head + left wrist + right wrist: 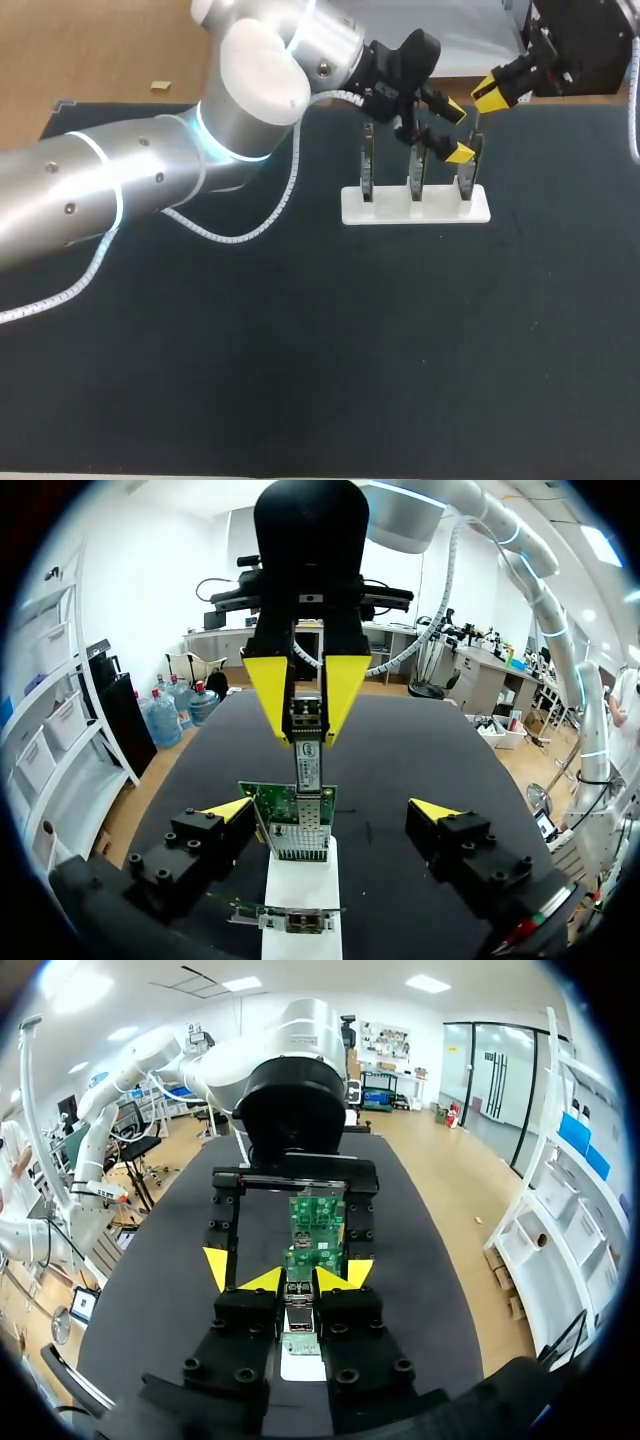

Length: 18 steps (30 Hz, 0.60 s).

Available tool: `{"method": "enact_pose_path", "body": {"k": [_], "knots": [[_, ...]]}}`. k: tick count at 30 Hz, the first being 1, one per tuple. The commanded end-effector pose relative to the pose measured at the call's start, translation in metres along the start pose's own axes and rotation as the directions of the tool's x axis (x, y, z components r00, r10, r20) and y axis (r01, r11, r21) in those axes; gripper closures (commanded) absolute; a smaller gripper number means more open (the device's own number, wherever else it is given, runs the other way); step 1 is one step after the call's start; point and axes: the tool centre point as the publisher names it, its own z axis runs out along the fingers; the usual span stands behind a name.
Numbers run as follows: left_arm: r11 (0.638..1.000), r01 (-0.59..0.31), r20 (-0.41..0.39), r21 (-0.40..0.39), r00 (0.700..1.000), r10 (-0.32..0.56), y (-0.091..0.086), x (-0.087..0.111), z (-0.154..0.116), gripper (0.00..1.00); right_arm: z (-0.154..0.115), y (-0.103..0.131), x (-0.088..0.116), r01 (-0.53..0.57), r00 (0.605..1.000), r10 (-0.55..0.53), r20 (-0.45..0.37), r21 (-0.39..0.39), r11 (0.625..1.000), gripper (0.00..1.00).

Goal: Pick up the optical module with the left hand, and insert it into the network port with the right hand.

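Both grippers in play: with right gripper pinched on module, lower straight into port, left gripper spread astride card, not nudging it.

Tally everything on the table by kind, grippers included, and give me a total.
Upright green circuit boards: 3
White slotted stand: 1
Silver optical module: 1
Yellow-tipped grippers: 2 (left gripper, right gripper)
Total: 7
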Motion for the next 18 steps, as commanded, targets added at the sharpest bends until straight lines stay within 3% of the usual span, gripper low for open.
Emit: {"method": "enact_pose_path", "body": {"k": [1, 11, 18], "knots": [[1.000, 0.001, -0.003, 0.000, 1.000, -0.001, 0.0000, -0.0004, -0.0001, 0.00, 0.0018, 0.0038, 0.0010, -0.002, 1.000, 0.002, -0.003, 0.007, 1.000, 1.00], [1.000, 0.001, -0.003, 0.000, 1.000, -0.001, 0.0000, -0.0004, -0.0001, 0.00, 0.0052, 0.0054, 0.0039, -0.006, 1.000, 0.006, -0.007, 0.007, 1.000, 1.00], [1.000, 0.001, -0.003, 0.000, 1.000, -0.001, 0.0000, -0.0004, -0.0001, 0.00, -0.0013, 0.0048, -0.0012, 0.027, 0.999, -0.028, 0.035, 0.041, 0.999, 1.00]]}}
